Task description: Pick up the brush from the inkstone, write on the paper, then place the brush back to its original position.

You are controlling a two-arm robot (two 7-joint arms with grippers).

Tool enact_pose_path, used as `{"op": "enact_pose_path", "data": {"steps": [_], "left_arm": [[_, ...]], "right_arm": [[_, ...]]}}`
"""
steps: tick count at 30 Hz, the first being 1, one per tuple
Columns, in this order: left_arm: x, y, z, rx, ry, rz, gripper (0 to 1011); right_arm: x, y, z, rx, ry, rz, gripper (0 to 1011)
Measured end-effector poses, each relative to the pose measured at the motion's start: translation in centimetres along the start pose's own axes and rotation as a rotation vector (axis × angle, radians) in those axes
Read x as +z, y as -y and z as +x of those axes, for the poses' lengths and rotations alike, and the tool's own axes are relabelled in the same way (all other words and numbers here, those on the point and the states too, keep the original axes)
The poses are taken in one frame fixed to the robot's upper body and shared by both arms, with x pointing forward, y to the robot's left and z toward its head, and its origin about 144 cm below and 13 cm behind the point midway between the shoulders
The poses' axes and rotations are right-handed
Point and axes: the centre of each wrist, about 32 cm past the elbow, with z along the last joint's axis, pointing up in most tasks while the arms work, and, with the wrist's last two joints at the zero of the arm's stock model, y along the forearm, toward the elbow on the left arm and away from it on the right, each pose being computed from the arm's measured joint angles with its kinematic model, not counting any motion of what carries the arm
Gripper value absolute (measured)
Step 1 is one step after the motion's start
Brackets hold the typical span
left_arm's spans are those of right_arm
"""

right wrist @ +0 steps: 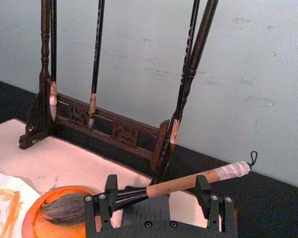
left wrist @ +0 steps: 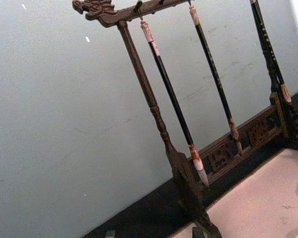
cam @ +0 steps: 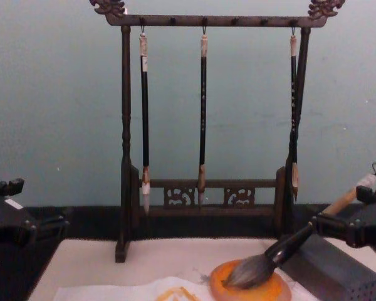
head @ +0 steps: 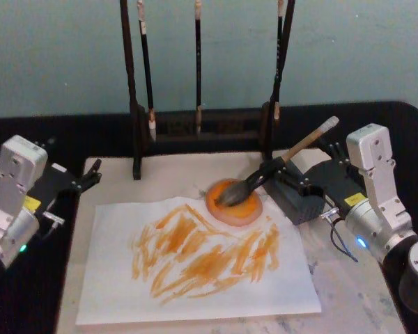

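The brush (head: 279, 163) lies tilted, its bushy bristles resting on the round orange inkstone (head: 237, 209) and its tan handle pointing up to the back right. My right gripper (head: 313, 167) stands open right by the handle. In the right wrist view the brush (right wrist: 184, 183) runs across the wide gap of the right gripper (right wrist: 156, 191), with the inkstone (right wrist: 35, 225) under the bristles. The chest view shows the brush (cam: 288, 244) leaning from the inkstone (cam: 269, 291) towards the right gripper (cam: 339, 210). The paper (head: 195, 292), streaked with orange, lies in front. My left gripper (head: 90, 174) rests open at the left.
A dark wooden rack (head: 202, 132) with three slim hanging brushes stands at the back of the cream mat (head: 174, 174). A grey block (head: 303, 205) sits right of the inkstone, under the brush's shaft. Black tabletop surrounds the mat.
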Motion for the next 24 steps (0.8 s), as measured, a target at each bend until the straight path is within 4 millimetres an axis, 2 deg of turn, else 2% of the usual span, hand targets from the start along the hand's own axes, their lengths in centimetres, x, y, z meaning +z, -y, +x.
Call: {"op": "enact_pose_path", "data": {"steps": [24], "left_arm": [[0.0,0.0,0.0,0.0,0.0,0.0,1001]], "right_arm": [[0.0,0.0,0.0,0.0,0.0,0.0,1000]]}}
